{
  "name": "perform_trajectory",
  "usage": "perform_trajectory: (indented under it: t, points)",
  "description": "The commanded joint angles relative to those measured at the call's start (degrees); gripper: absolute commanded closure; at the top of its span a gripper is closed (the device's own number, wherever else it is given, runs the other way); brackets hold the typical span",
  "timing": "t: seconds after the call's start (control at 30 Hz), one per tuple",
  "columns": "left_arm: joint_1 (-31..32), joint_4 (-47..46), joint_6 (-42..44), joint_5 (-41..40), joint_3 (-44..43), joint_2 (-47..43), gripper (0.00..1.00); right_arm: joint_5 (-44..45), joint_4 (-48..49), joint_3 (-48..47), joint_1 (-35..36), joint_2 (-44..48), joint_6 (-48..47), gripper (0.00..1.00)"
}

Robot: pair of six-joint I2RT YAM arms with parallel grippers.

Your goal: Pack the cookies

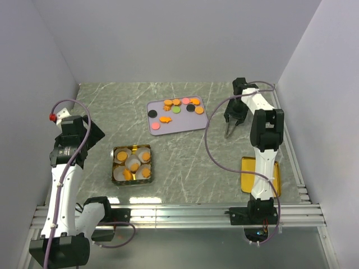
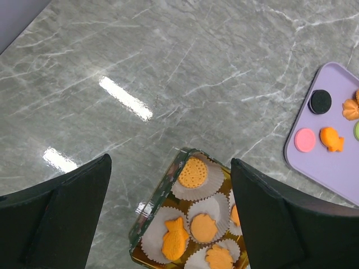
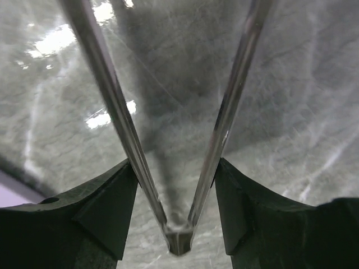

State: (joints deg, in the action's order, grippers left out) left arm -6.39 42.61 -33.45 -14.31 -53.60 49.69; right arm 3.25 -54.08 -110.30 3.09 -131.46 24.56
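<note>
On a smooth lilac tray (image 1: pixel 190 122), far centre, lie flat round cookies (image 1: pixel 175 102). The right gripper (image 3: pixel 178 218) clamps shiny steel tweezers (image 3: pixel 120 112), prongs splayed, seemingly empty; the left gripper (image 2: pixel 171 213) gapes wide.

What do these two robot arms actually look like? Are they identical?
Near enough twins. The left arm and right arm have white shells, black joints and black bases. A purple cable loops along each. The left arm carries a small red part near its top. The left gripper has chunky matte black fingers.
</note>
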Motion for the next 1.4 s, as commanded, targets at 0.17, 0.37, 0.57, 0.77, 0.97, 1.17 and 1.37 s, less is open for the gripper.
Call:
perform_trajectory:
  t: [0.17, 0.37, 0.57, 0.77, 0.97, 1.17, 1.37]
  points:
    - [-1.69, -2.18, 1.20, 0.95, 0.34, -0.03, 0.07, -0.52, -1.90, -1.94, -0.98, -1.70, -1.44, 0.31]
    - [-1.78, -2.27, 1.28, 1.30, 0.34, 0.23, 0.08, 1.94, -1.02, 2.19, -0.98, 2.34, -2.06, 0.26]
    - [-1.78, -2.36, 1.20, 1.39, 0.43, 1.98, 0.07, 4.66, -0.49, 4.30, -0.63, 9.46, -2.76, 0.25]
    - [-1.69, -2.62, 1.28, 1.91, 0.61, 5.23, 0.08, 6.24, -0.84, 7.90, 1.74, 19.30, -1.89, 0.24]
    - [1.20, -2.36, 1.28, 1.91, 0.34, 6.73, 0.07, 6.69, -2.60, 11.76, 7.18, 29.93, 1.01, 0.23]
    - [3.05, -2.53, 1.99, 3.32, 0.17, 8.14, 0.08, -0.16, 2.66, 25.37, 17.88, 45.04, 4.52, 0.25]
    - [3.31, -1.04, 1.91, 3.33, -0.97, 11.98, 0.07, -3.07, 10.93, 35.93, 29.24, 56.56, 8.30, 0.25]
